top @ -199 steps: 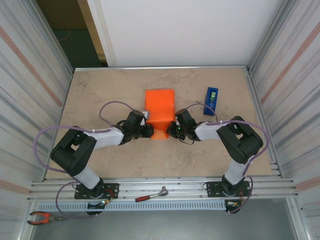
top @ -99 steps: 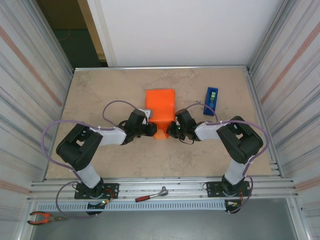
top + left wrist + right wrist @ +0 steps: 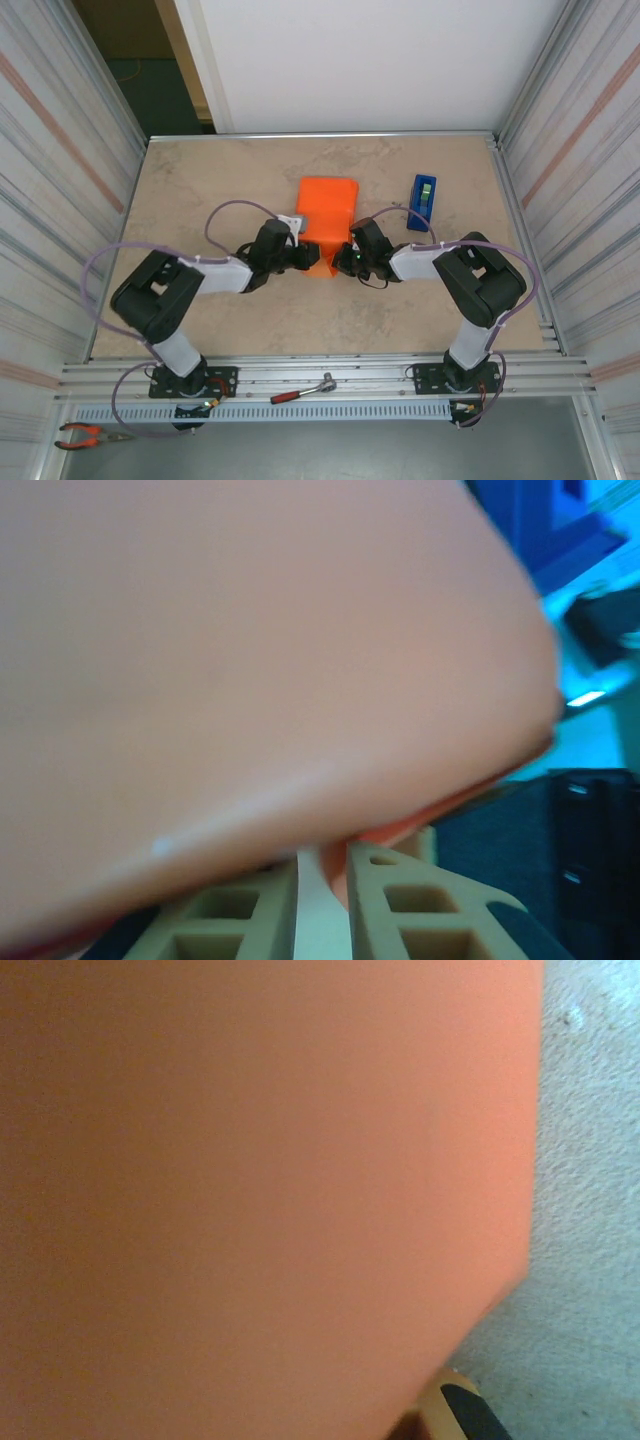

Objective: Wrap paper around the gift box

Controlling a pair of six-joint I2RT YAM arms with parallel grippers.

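Overhead, the paper (image 3: 326, 208) sits folded into a boxy orange parcel at the table's (image 3: 200, 190) middle, a flap trailing off its near end. The left gripper (image 3: 308, 262) meets that flap from the left and the right gripper (image 3: 343, 262) from the right. A blue tape dispenser (image 3: 423, 200) stands just right of the parcel.

From the left wrist, two tan fingers (image 3: 400, 915) stand nearly closed, just by the orange sheet.

From the right wrist, the sheet covers almost everything, with one fingertip (image 3: 455, 1410) at its near edge. I cannot tell whether that gripper is spread or closed.
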